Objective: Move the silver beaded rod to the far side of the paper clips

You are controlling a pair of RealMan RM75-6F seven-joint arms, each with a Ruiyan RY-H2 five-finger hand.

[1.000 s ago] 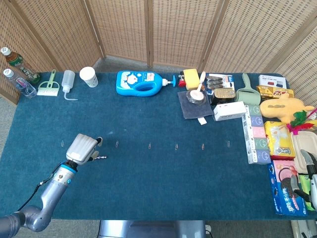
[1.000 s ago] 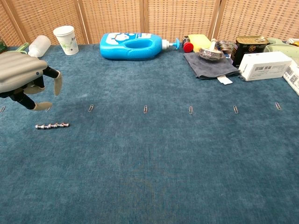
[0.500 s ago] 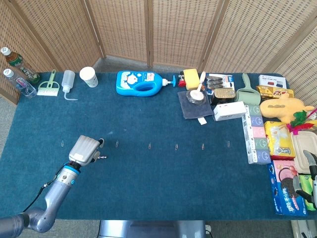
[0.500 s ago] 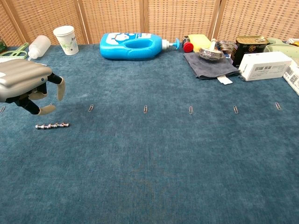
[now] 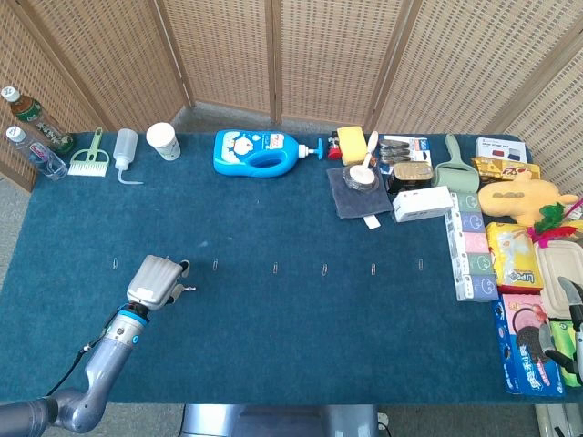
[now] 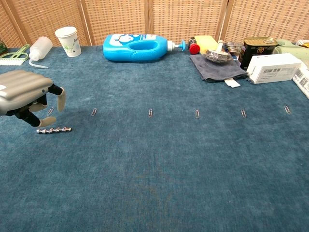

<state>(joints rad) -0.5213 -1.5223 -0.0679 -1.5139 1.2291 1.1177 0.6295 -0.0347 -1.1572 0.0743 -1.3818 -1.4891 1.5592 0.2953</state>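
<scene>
Blue cloth, short silver beaded rod

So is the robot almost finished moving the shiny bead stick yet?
Not yet, it has only just begun. Done: the left hand is down right over the silver beaded rod. In hand: its fingers are curled just above the rod, but the rod lies flat on the blue table, not lifted. Left: grab it and put it behind the row of paper clips, nearer the blue bottle.
</scene>
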